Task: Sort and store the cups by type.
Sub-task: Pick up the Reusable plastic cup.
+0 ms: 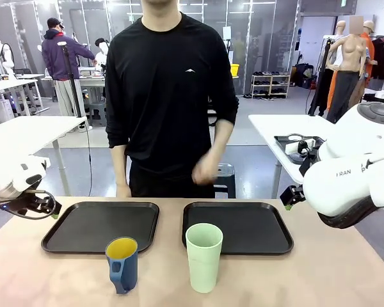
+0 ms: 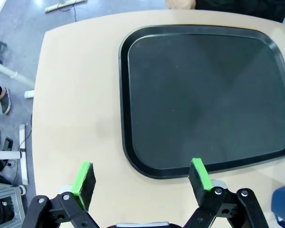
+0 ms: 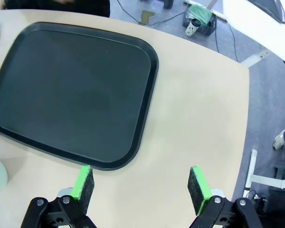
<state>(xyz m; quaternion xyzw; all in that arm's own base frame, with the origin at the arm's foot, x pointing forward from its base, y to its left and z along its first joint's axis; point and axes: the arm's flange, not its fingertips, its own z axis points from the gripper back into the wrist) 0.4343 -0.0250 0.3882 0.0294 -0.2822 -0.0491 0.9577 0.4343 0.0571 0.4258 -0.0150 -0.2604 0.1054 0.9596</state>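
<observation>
Two trays lay side by side on the surface (image 1: pixel 333 275) across mid-frame, the left tray (image 1: pixel 96 227) and the right tray (image 1: pixel 249 227) near each other but apart. In front of them at lower centre stood the mug (image 1: pixel 122 263), before the left tray's right end, with the tumbler (image 1: pixel 203 257) to its right, before the right tray's left end. The person (image 1: pixel 169 96) stood behind the trays at upper centre.

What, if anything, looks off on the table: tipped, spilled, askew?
Nothing stands out. The blue mug and mint tumbler stand upright on the table, just short of the left tray and right tray, both lying flat. Left gripper and right gripper are open.
</observation>
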